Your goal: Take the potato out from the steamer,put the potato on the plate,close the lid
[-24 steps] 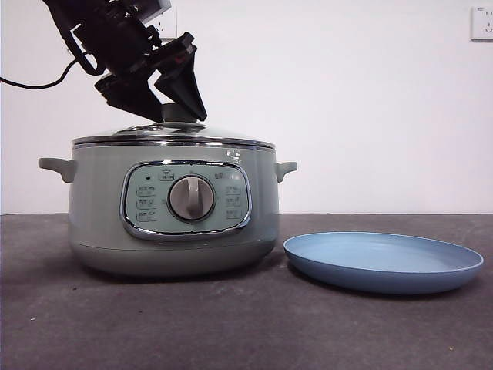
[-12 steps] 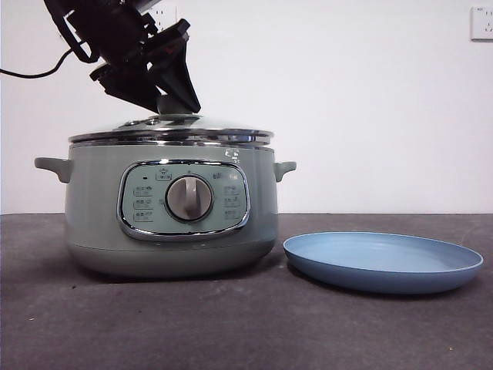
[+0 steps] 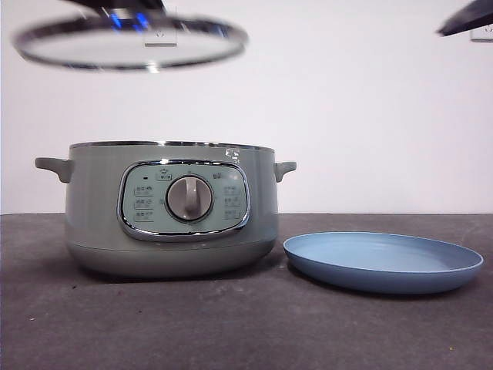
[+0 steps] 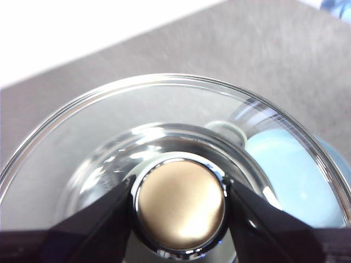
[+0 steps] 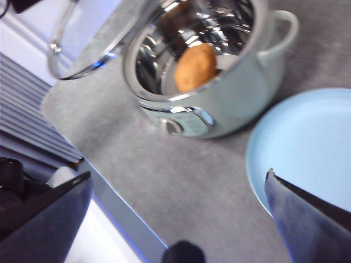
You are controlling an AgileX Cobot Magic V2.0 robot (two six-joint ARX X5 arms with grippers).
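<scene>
- The left tool (image 4: 180,204) is clamped on the knob of the lid (image 3: 127,40), which hangs high above the desk (image 3: 231,324).
- The steamer (image 3: 169,208) stands uncovered below; the potato (image 5: 194,67) lies inside it.
- The plate (image 3: 383,262) sits bare just beside the steamer.
- The right tool (image 5: 175,203) hovers above the plate, jaws spread wide, holding nothing.

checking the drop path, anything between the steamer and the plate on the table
Nothing. In the front view the steamer and the plate sit side by side with only bare dark tabletop between; the right wrist view shows the same bare strip.
</scene>
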